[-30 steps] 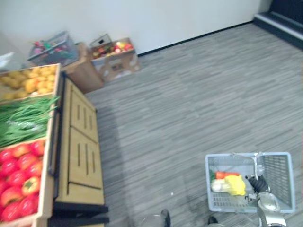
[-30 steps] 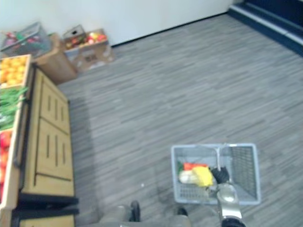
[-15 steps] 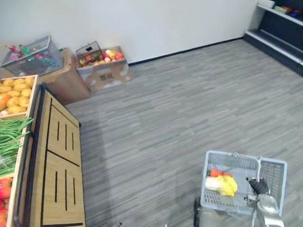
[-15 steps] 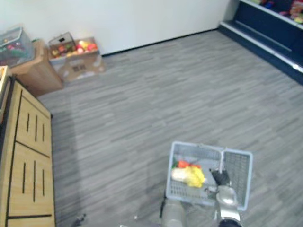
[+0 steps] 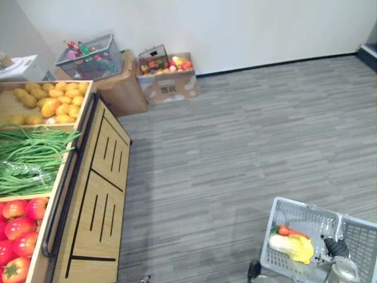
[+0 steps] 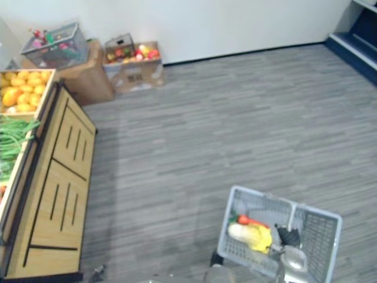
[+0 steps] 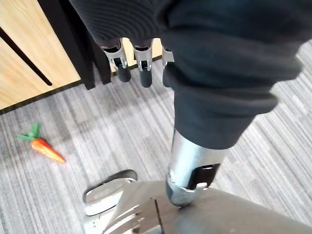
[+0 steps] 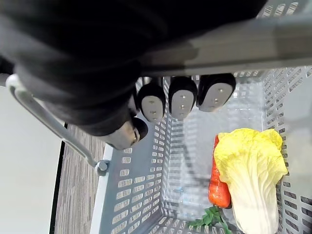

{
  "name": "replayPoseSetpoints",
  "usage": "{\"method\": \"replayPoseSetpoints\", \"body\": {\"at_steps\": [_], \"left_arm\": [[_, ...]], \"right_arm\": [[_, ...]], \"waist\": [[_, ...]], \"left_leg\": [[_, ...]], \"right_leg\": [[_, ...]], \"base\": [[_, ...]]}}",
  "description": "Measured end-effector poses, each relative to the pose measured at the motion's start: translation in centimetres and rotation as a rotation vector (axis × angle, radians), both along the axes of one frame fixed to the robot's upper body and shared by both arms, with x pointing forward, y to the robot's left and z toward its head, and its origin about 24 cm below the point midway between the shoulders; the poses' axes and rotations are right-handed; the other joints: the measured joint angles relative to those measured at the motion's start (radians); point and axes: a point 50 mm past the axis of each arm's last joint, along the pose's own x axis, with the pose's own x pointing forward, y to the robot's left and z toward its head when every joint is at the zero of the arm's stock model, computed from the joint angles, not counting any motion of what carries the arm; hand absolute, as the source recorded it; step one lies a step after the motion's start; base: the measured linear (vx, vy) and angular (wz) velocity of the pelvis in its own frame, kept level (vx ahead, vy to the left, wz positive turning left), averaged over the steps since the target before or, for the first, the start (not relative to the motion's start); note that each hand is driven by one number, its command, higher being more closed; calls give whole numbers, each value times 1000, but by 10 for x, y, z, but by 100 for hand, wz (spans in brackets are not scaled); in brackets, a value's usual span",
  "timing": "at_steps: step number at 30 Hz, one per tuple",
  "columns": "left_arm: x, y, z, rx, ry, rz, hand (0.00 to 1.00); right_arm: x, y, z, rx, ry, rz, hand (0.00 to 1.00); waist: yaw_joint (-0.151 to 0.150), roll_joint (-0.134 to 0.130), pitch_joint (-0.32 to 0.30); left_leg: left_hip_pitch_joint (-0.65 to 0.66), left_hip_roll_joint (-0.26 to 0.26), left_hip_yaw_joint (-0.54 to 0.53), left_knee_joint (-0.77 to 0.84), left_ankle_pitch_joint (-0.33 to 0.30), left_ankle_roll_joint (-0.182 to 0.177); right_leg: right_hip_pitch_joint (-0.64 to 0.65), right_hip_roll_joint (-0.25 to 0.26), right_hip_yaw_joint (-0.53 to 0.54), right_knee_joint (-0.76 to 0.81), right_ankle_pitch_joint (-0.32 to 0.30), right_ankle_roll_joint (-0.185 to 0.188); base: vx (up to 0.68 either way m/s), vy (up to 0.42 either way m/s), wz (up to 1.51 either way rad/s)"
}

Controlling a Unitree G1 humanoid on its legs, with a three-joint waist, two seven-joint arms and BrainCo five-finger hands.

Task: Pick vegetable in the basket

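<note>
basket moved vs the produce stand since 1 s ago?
Cannot tell. The whole view has swung, so the camera moved. The basket, held by the right hand, sits right of the wooden stand, across a similar gap of floor as before.

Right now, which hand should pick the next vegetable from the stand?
Left. The left hand hangs free with relaxed fingers, and the produce stand lies on that side. The right hand is curled round the basket handle.

1. Bright, even light covers the grey striped plank floor [image 5: 235, 135] and the plain white wall [image 5: 235, 29].
2. A soft, broad shadow darkens the floor just beside the light wooden bench [image 5: 100, 177].
3. Well apart from the bench, the pale grey plastic lattice basket [image 8: 141, 195] is brightly lit inside.
</note>
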Motion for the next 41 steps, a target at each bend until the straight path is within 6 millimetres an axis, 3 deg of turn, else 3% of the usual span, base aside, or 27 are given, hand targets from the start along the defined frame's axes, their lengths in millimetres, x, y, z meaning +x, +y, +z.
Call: {"method": "replayPoseSetpoints", "body": {"at_steps": [4, 10, 14, 18, 24, 31, 41], "left_arm": [[1, -1, 0, -1, -1, -3, 0], [0, -4, -2, -4, 19, -42, 0], [3, -4, -2, -10, 27, -41, 0], [6, 2, -1, -16, 3, 28, 0], [6, 7, 1, -54, -42, 192, 0], [3, 1, -2, -127, -67, 380, 0], [6, -4, -4, -170, -59, 421, 0]], "right_arm": [[-3, 6, -6, 28, 10, -9, 100], [-28, 5, -17, 79, 58, -86, 100], [-33, 2, -18, 100, 45, -138, 100], [-45, 14, -32, 201, 49, -242, 100], [-68, 36, -52, 339, 76, -378, 100], [-93, 50, -65, 423, 123, -485, 100], [-98, 60, -70, 459, 165, -464, 100]], "waist": [[0, 5, -4], [-6, -1, -7], [-12, -8, -9], [-25, -30, -14], [-20, -72, -40], [-4, -48, -51], [-2, -32, -48]], "left_leg": [[5, -5, 57, -62, -1, 0], [54, -22, 114, -119, -10, 13], [51, -46, 167, -117, -21, 29], [52, -41, 195, -88, -47, 34], [57, -33, 199, -85, -56, 33], [108, -16, 184, -91, -75, 25], [139, -6, 169, -102, -74, 23]], "right_leg": [[0, 6, 25, -97, 72, 3], [-4, -3, 74, -96, 79, 19], [-43, -13, 132, -90, 95, 38], [-67, -7, 145, -38, 93, 27], [-42, 5, 138, -82, 96, 29], [19, 20, 106, -104, 91, 23], [52, 25, 81, -104, 83, 21]], "base": [[-70, 31, -17], [-51, 34, -22], [-13, 65, -40], [42, 44, -21], [69, -2, -1], [38, -4, 2], [-9, -17, 4]]}}
